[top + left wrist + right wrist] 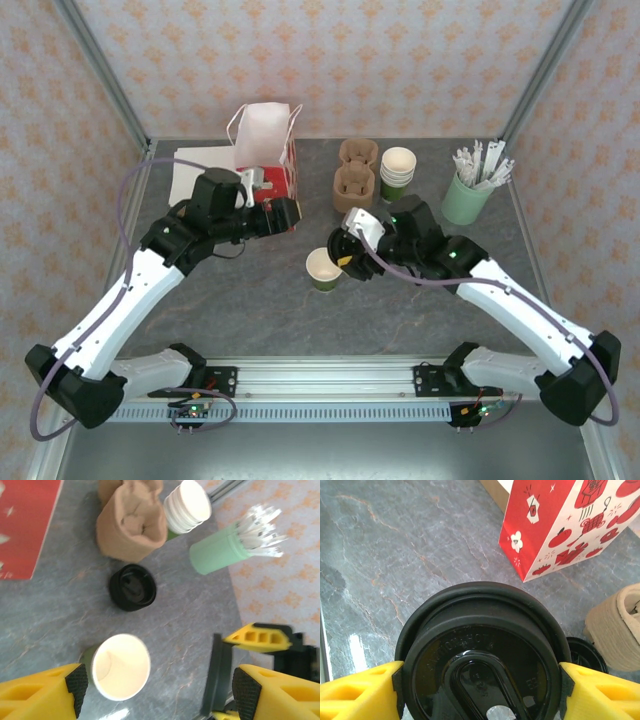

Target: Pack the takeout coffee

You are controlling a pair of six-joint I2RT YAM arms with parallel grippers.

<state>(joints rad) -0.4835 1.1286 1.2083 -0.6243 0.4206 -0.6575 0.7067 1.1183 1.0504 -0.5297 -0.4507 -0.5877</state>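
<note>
Progress is at an early stage. Finding one: the takeout coffee cup (323, 268) stands upright and uncovered at the centre of the top view. Its cream inside is exposed, and whether it holds any liquid cannot be told.

Finding two: the lid (480, 650) is not yet fitted. The right gripper (345, 248) clamps this black disc across its full width, with a yellow finger pressed against each edge. It holds the disc just to the upper right of the cup in the top view. Whether disc and cup rim touch cannot be told.

Finding three: the left gripper (161, 690) has its jaws standing wide with nothing between the pads. In its wrist view the uncovered cup sits at lower left.

Finding four: a second black lid (132, 587) lies flat on the table (60, 615), between the cup and the pulp carrier (131, 525).

Finding five: the paper bag (268, 140) stands upright at upper centre-left of the top view with its mouth open. Its contents are not discernible.

Judged outstanding: seating the lid on the cup, then placing the closed cup into its packaging. Neither step appears to have begun.

Markings: the held lid carries embossed lettering that appears to read "CAUTION HOT". The bag's red face, at upper right of the right wrist view, shows white pictures including a flower and a lantern, but no legible words. No brand is readable on the cup.
</note>
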